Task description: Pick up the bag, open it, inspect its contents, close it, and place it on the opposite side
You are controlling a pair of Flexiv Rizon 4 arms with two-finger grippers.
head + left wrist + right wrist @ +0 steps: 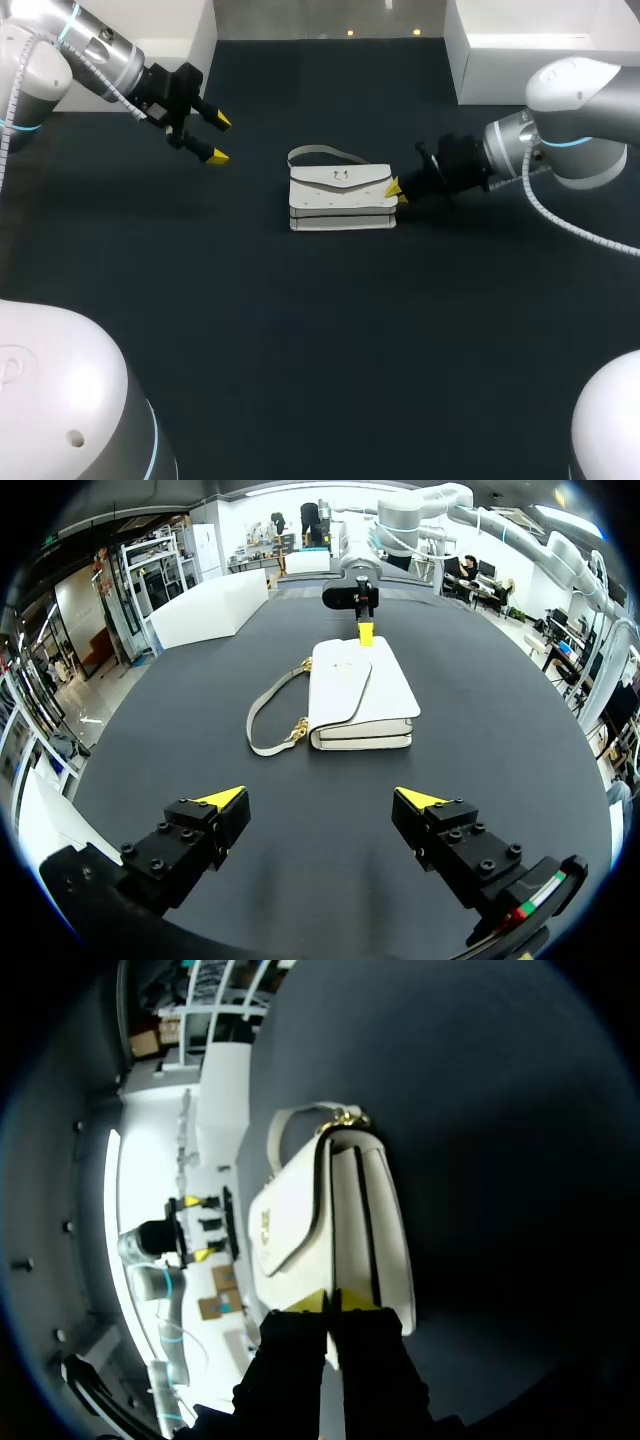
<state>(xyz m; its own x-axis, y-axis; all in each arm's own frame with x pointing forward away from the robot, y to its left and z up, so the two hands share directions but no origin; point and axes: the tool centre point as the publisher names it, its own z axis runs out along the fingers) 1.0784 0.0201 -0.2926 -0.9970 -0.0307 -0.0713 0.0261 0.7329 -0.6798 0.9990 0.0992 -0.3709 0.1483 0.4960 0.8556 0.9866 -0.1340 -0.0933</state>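
While the white bag (pixel 340 198) lies flat near the middle of the worktop (pixel 300 350), a little toward its far edge, my right claw (pixel 333 1302) sits at the bag's right-hand end. Its yellow tips are drawn together and touch the bag there, beside the closed flap (pixel 290 1225). I judge that placing to be the end of the setting-down: a last low nudge at the short end, away from the strap (pixel 320 153), which loops loose on the far side. My left claw (pixel 320 800) hangs above the worktop's far left quarter with its fingers spread wide and nothing between them. It is well apart from the bag and facing it. Whether the right tips nip any edge of the bag between them is hidden by the fingers themselves. The clasp shows small on the flap, and the contents are shut from sight.
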